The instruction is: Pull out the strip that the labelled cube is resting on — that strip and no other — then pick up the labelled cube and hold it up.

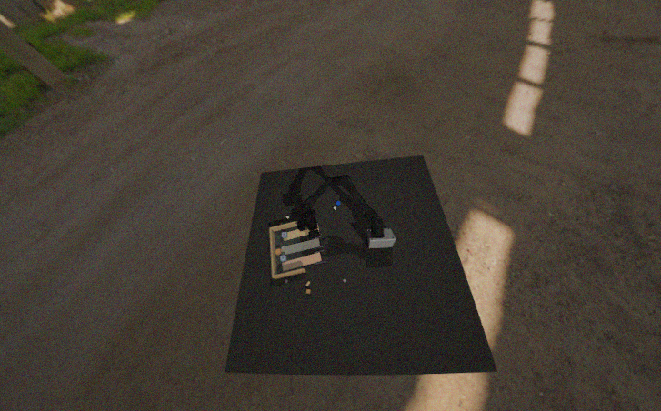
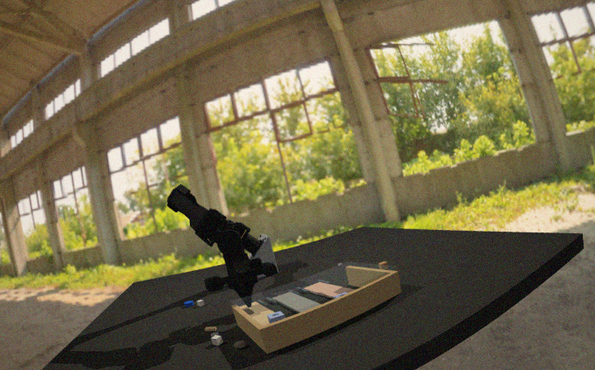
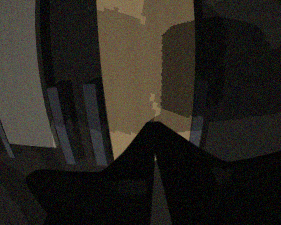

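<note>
Three strips lie side by side in a wooden tray: a tan strip (image 1: 297, 235) (image 2: 263, 308) (image 3: 127, 74), a grey strip (image 1: 299, 247) (image 2: 295, 300) (image 3: 14, 74) and a pink strip (image 1: 308, 259) (image 2: 323, 289). A light blue cube (image 1: 284, 235) (image 2: 276, 316) with a dark mark on top sits at the tan strip's inner end. A second light blue block (image 1: 283, 257) (image 2: 342, 295) is near the inner ends of the grey and pink strips; its support is unclear. My gripper (image 1: 315, 233) (image 2: 250, 304) (image 3: 152, 128) is shut and empty, its tips low over the tan strip.
The tray (image 1: 273, 255) (image 2: 322, 319) has raised wooden walls and a see-through panel. An orange piece (image 1: 278, 251) is inside. A blue piece (image 1: 338, 203) (image 2: 188, 303), white cubes (image 1: 335, 207) (image 2: 216, 339) and other small pieces (image 1: 307, 291) (image 2: 240, 343) lie around the tray.
</note>
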Motion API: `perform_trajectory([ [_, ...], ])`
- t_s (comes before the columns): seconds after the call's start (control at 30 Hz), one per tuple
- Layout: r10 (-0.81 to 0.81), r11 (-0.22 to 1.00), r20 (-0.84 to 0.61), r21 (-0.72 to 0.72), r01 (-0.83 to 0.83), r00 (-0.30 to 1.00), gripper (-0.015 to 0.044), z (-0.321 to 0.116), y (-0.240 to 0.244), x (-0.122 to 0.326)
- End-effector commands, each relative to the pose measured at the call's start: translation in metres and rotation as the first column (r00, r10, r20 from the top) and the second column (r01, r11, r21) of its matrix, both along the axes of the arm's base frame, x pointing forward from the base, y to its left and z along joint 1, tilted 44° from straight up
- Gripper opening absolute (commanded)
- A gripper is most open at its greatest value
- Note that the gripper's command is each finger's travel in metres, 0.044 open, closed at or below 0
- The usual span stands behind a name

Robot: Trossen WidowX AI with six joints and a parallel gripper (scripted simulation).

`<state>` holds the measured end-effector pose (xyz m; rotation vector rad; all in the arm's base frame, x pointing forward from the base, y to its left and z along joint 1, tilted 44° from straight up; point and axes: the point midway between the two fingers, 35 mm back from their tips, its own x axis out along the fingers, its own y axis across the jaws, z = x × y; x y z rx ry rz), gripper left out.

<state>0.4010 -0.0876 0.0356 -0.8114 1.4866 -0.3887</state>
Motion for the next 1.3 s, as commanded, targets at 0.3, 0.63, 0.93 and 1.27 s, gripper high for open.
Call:
perform_trajectory([
  [0.3,-0.006,1.0,-0.021,-0.001,0.006,1.0,0.0,-0.003,-0.008,-0.025],
  [0.63,-0.006,1.0,-0.022,-0.001,0.006,1.0,0.0,-0.002,-0.012,-0.039],
  [0.93,-0.006,1.0,-0.023,-0.001,0.006,1.0,0.0,0.0,-0.015,-0.053],
  [1.27,-0.006,1.0,-0.024,-0.002,0.006,1.0,0.0,0.001,-0.018,-0.067],
])
